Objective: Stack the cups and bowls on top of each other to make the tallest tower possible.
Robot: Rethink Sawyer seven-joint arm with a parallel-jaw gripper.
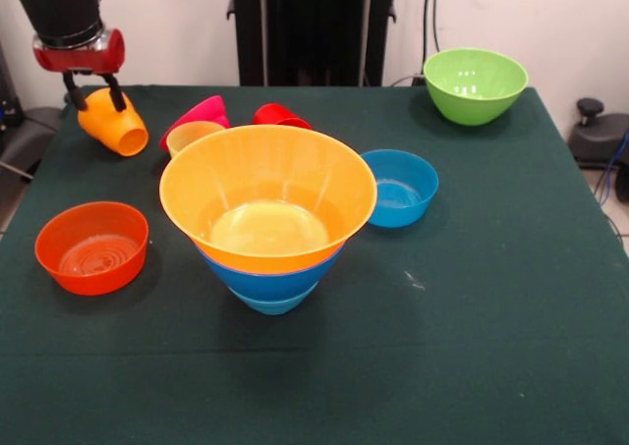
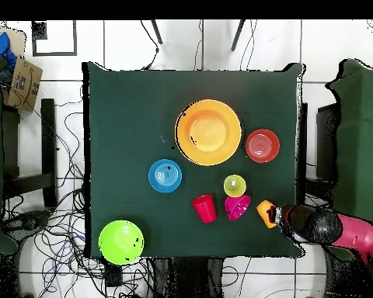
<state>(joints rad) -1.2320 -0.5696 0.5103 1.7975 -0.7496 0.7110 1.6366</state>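
Currently your tool (image 1: 94, 91) grips the orange cup (image 1: 113, 122), tilted, by its base. Expect light, stiff, slippery plastic; hold firmly when moving to the tower (image 1: 267, 209).

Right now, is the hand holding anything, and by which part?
Yes: the hand grips the orange-yellow cup, tilted, by its closed base end, open mouth pointing down and away.

Tower (image 1: 267, 209) mid-table; shallow bowl (image 1: 91, 247) prob. just left.

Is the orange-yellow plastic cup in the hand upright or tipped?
Tipped. The orange-yellow plastic cup hangs at a slant from the hand, its open mouth facing down toward the green table, touching the cloth.
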